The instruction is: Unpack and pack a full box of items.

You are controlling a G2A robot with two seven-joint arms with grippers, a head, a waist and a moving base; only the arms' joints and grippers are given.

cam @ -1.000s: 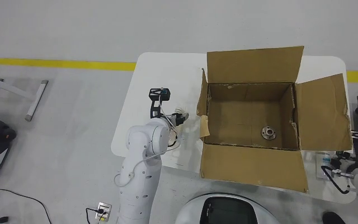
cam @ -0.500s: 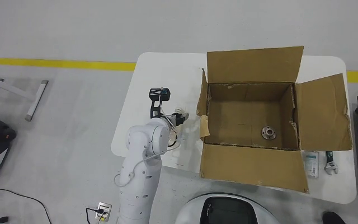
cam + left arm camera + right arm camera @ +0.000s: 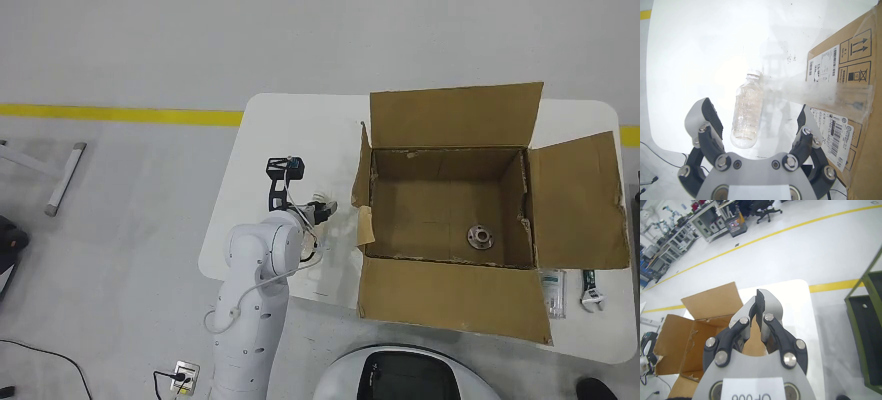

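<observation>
We see the brown cardboard box (image 3: 450,210) standing open on the white, round-cornered table (image 3: 290,130), its four flaps folded outward and its edges torn in places. On its bare floor, toward 4 o'clock from the middle, lies a single small round metal fitting (image 3: 479,237). Outside the box, at its 9 o'clock in the top view, the left gripper (image 3: 756,109) hangs over the tabletop with its ribbed black pads spread wide. A clear, ridged plastic bottle (image 3: 746,111) with a white cap lies on the table between them, touching neither pad, its cap end pointing away from the wrist. The box's labelled side wall stands just beside it. The right gripper (image 3: 758,298) is pinched together on nothing, held high above the table with the open box beyond it. At the box's 4 o'clock, a flat clear packet (image 3: 553,292) and a small wrench (image 3: 591,290) rest side by side on the table. An olive-green, dark-lined bin (image 3: 866,306) sits off the table's edge.
</observation>
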